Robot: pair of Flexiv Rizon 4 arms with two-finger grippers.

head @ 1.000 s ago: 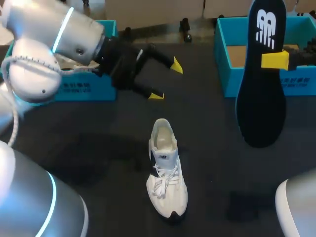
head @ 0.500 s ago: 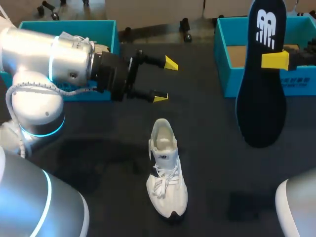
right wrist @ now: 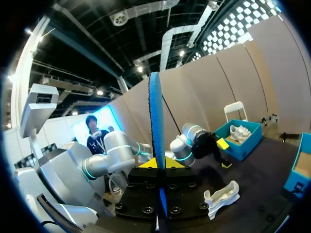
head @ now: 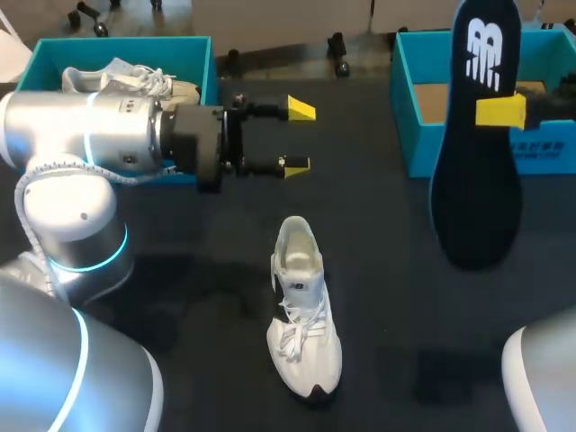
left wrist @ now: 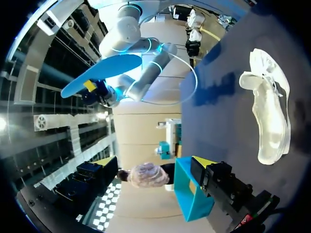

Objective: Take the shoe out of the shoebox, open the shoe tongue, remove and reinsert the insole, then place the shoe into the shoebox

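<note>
Insole, black with a white logo, stands upright over the right side of the dark tabletop, its top cut off by the head view's edge. The right gripper is clamped on it near mid-length; one yellow tip shows on its face, the other is hidden behind it. The insole also covers part of the right shoebox, a teal box with a brown floor. The left arm hides much of the left shoebox, where a second sneaker shows only in part. The white sneaker lies mid-table, well apart from both boxes, heel toward the far edge, laces loose. Beyond its heel hangs the left gripper, spread wide and holding nothing; the left wrist view shows both of its tips.
</note>
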